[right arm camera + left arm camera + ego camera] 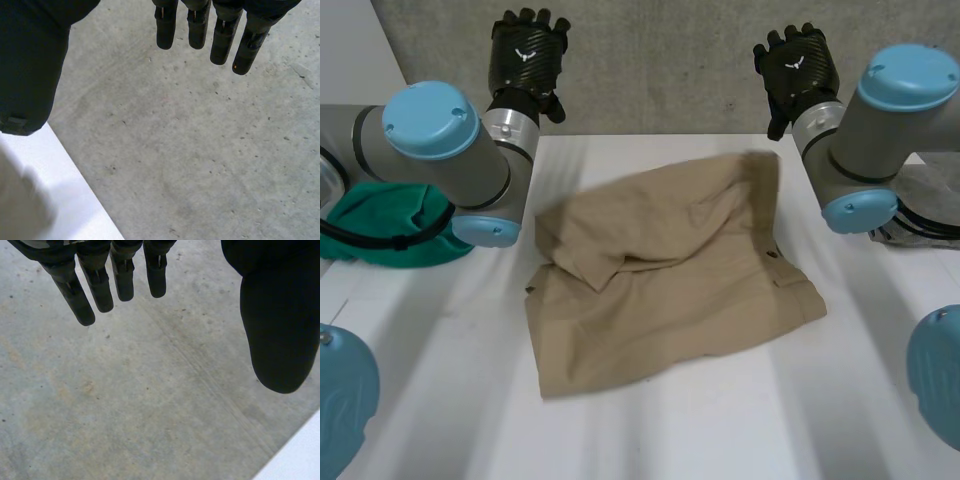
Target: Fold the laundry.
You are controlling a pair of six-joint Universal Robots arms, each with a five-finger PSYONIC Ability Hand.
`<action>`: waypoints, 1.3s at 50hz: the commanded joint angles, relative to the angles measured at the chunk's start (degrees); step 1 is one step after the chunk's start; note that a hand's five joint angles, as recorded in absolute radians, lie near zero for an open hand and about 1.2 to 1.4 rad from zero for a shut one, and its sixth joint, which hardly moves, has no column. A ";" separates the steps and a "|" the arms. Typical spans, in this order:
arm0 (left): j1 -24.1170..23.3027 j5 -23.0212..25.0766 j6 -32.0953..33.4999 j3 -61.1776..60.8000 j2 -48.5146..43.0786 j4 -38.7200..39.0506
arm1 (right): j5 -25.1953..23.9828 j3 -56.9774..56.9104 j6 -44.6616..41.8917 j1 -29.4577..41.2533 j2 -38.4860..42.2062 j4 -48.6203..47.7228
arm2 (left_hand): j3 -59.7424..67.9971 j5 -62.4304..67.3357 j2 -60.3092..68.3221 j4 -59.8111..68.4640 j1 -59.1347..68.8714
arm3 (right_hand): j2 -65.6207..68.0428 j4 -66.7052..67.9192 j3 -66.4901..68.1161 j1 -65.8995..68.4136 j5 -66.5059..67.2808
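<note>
A tan pair of shorts (pixel 670 275) lies rumpled and partly folded over itself in the middle of the white table (pixel 720 420). My left hand (pixel 527 55) is raised past the table's far edge at the back left, fingers (pixel 95 282) straight and holding nothing. My right hand (pixel 797 65) is raised at the back right, also beyond the far edge, with its fingers (pixel 220 37) straight and empty. Both hands hang over grey concrete floor (pixel 150 390). A blurred tan edge of the shorts (pixel 20 200) lies on the table below my right thumb.
A green garment (pixel 385 225) lies bunched at the table's left side beside my left arm. A grey cloth (pixel 930 205) sits at the right edge behind my right arm. The table's far edge (pixel 75 195) meets the concrete floor (pixel 200 150).
</note>
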 commanded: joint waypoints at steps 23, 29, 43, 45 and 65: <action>-11.10 -2.47 -3.47 -61.80 37.76 -14.11 | -10.68 48.92 -4.57 -5.57 -28.80 21.88 | 20.84 21.74 20.86 20.95 20.37 | 3.65 2.83 3.94 4.63 2.65; -15.06 -2.65 -3.74 -68.49 37.77 -16.04 | -16.04 60.26 -6.94 -8.56 -31.53 20.12 | 30.11 31.01 30.13 30.22 29.64 | 20.66 19.84 20.94 21.64 19.66; -10.93 -3.09 -4.88 -68.15 31.71 -14.38 | -18.68 73.19 -10.90 -12.08 -31.35 2.12 | 10.43 11.33 10.44 10.54 9.96 | 15.78 14.96 16.07 16.76 14.78; -10.67 -3.53 -4.62 -67.44 30.04 -13.41 | -18.94 73.63 -10.90 -12.08 -31.00 0.44 | 10.59 11.49 10.61 10.71 10.12 | 15.95 15.14 16.24 16.93 14.95; -10.23 -5.81 -3.91 -64.54 24.32 -3.65 | -18.95 69.15 -10.19 -11.29 -23.54 -5.90 | 35.98 36.88 35.99 36.09 35.50 | 27.86 27.05 28.15 28.84 26.86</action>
